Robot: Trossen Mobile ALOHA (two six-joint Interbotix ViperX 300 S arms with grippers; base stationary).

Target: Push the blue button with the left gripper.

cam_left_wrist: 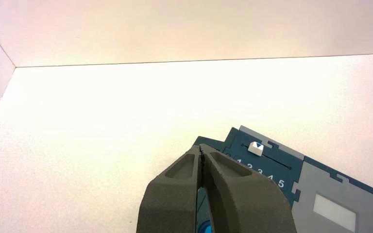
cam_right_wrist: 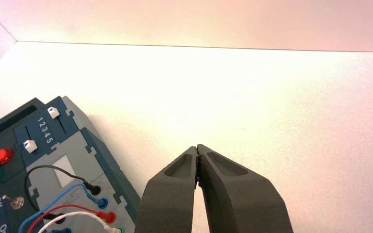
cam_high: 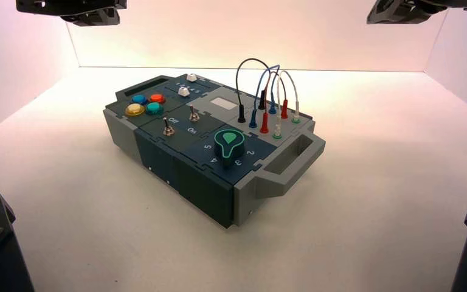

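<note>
Pale bench (cam_high: 365,213) supports a box (cam_high: 182,140) at frame center, blue button (cam_high: 139,99) left of center, while at upper left the left end effector (cam_left_wrist: 200,145) and at upper right the right end effector (cam_right_wrist: 197,145) hover, fingertips together.

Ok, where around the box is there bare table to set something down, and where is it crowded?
Bare table shows in front of the box, between it and the near edge of the view, and right of its grey handle. The strip toward the back wall is bare too. The wires crowd the box's top.
</note>
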